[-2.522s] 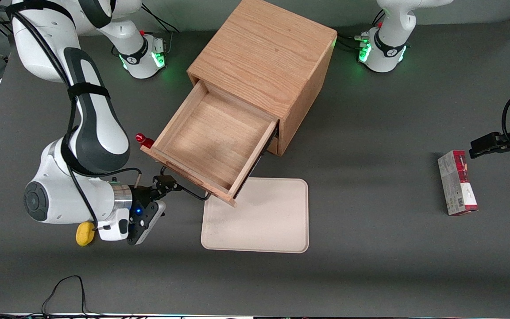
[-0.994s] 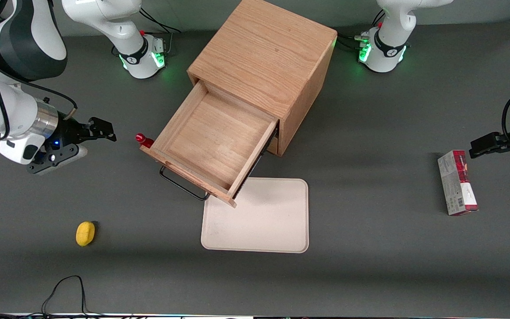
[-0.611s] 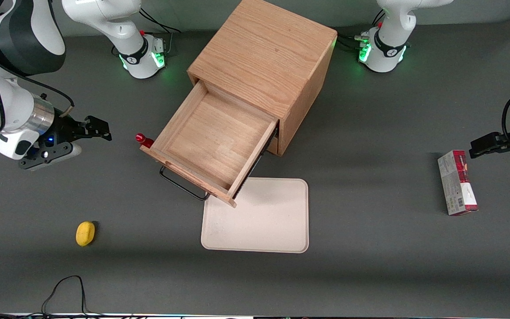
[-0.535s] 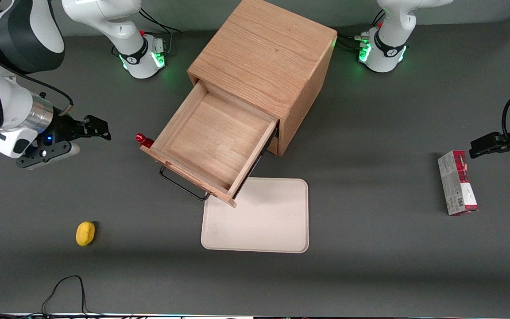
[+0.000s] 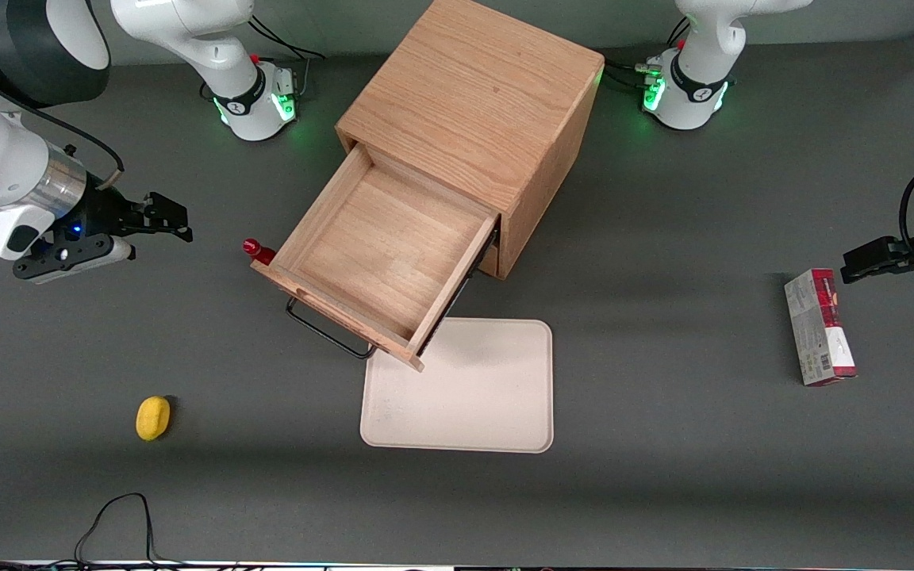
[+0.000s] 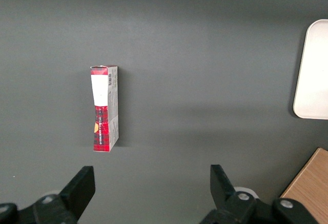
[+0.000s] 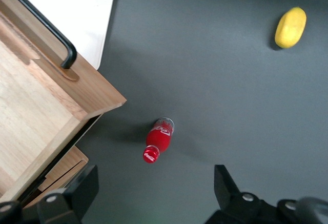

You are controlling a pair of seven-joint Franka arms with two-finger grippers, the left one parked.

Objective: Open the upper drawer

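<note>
The upper drawer stands pulled far out of the oak cabinet, its light wood box empty. Its long black wire handle faces the front camera. My gripper hovers above the table toward the working arm's end, well apart from the drawer, open with nothing between its fingers. The right wrist view shows the gripper over bare table, with the drawer's corner and the handle beside it.
A small red bottle stands by the drawer's corner, between drawer and gripper. A yellow fruit lies nearer the camera. A beige tray sits under the drawer's front. A red box lies toward the parked arm's end.
My gripper has let go of the handle and pulled away toward the working arm's end, lately drifting a little farther from the camera. The drawer has stayed out.
</note>
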